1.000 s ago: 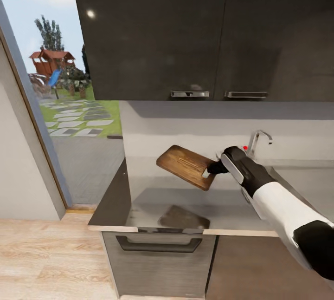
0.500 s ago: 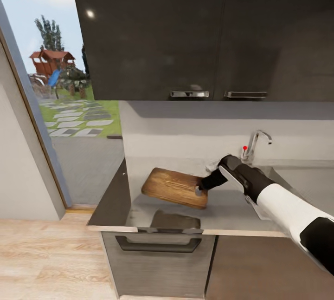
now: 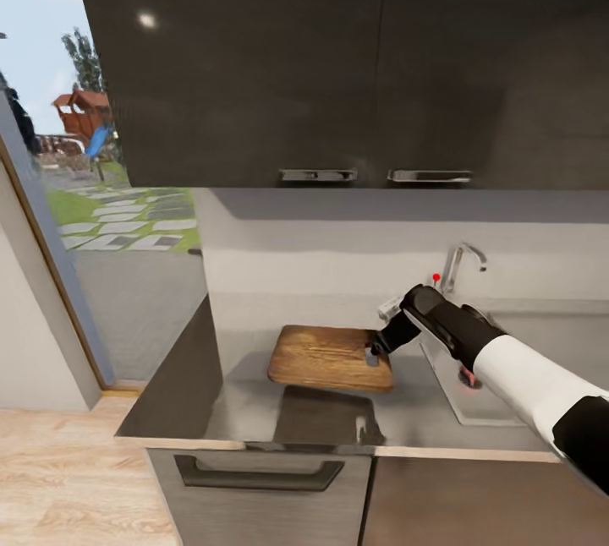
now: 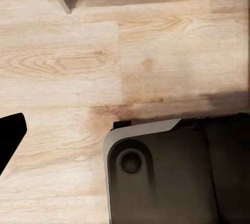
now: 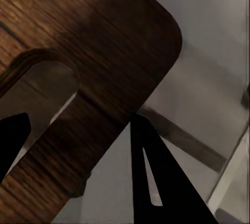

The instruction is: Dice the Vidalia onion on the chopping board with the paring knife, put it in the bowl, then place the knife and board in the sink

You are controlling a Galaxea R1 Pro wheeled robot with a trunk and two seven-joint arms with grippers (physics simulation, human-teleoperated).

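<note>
Two chrome handles (image 3: 318, 176) sit under the dark wall cabinets (image 3: 338, 64), with a red playhouse (image 3: 82, 111) outside the window

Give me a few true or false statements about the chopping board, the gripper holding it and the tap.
1. The right gripper grips the chopping board at its slot-handle end. True.
2. The board lies flat inside the sink. False: it is over the countertop, left of the sink.
3. The tap stands behind the right arm. True.
4. An onion rests on the board. False: its top is bare.
5. The left wrist view shows wood floor. True.
</note>
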